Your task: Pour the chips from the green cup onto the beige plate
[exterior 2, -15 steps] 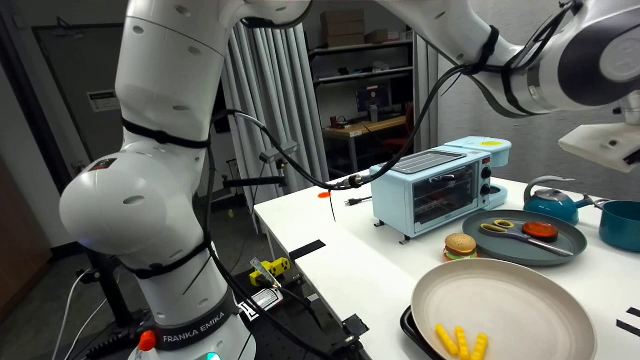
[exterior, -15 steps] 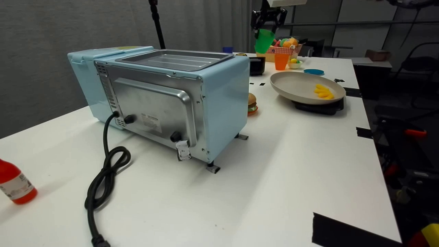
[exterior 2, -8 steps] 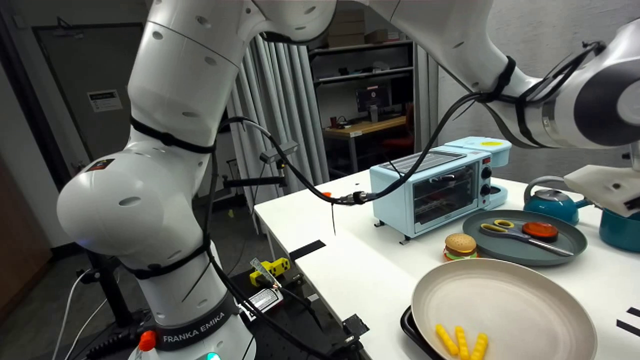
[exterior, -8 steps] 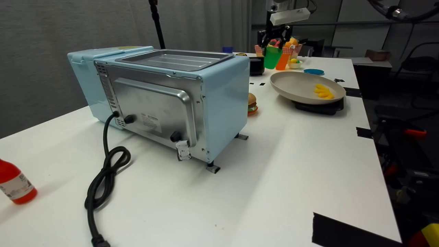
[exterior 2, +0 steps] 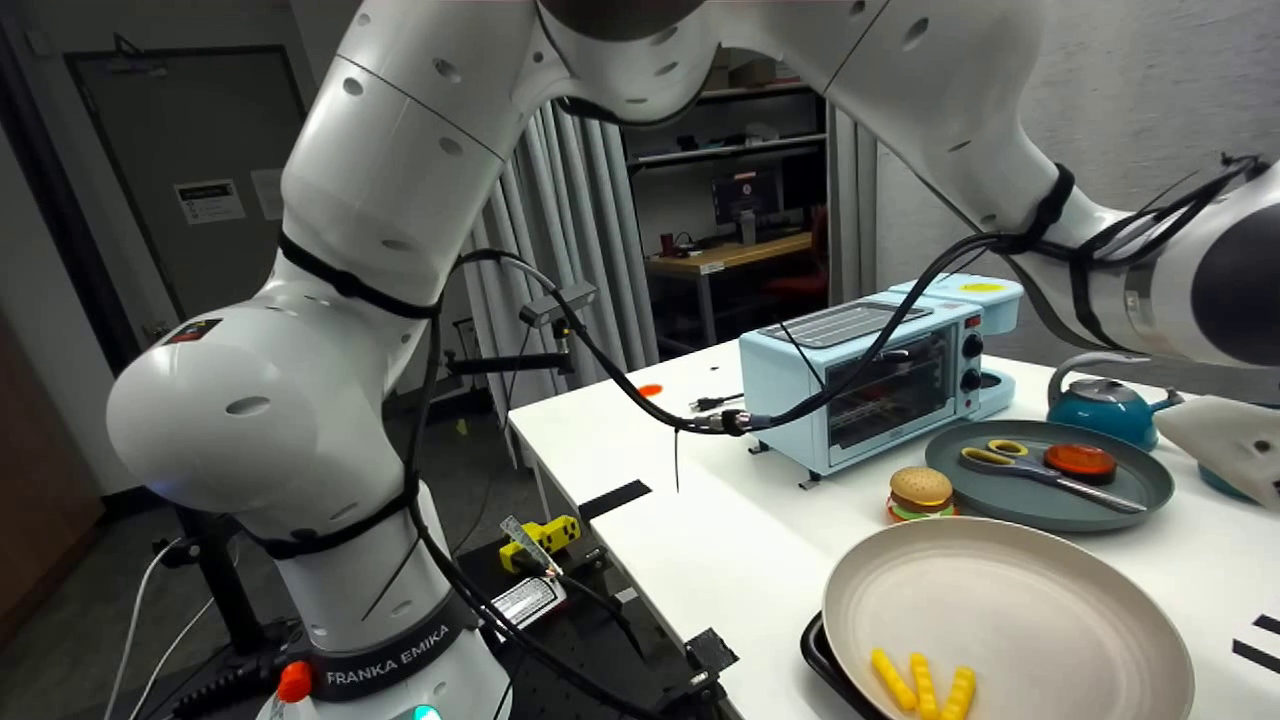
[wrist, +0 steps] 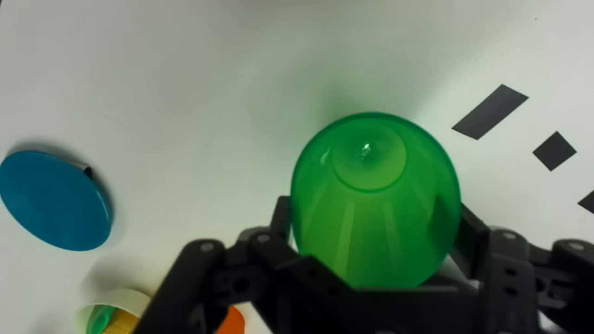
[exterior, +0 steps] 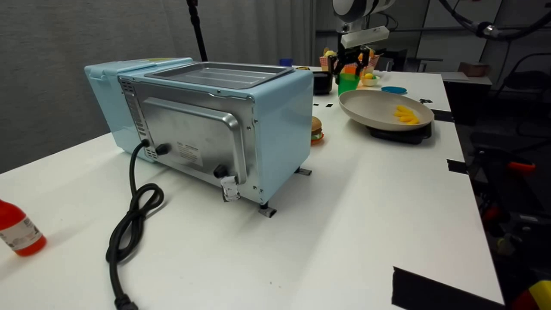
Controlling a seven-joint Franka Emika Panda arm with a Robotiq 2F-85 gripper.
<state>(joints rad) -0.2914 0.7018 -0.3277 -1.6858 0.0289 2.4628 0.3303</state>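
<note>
Green cup [exterior: 348, 84], nothing visible inside, approx. upright at 10 o'clock of beige plate [exterior: 375, 108]; gripper [wrist: 375, 218], aimed down, pinches its sides at 9 & 3 o'clock (wrist view), prob. leaving base free for set-down: chips [exterior 2: 924, 687] lie toward plate's 8 o'clock in an ext. view, pour seemingly done. Arm [exterior 2: 605, 75] arches up, then slopes to 4 o'clock; contact of cup w/ table [exterior: 357, 193] unclear.

Pale capitals [exterior 2: 380, 660] are spelling FRANKA EMIKA on the dark band [exterior 2: 402, 645] low on the robot arm [exterior 2: 400, 170] — while the door sign [exterior 2: 210, 201], the rear label [exterior: 190, 153] of the toaster oven [exterior: 215, 133] and the label [exterior: 21, 234] of the red bottle [exterior: 12, 216] are showing too blurred to read.
</note>
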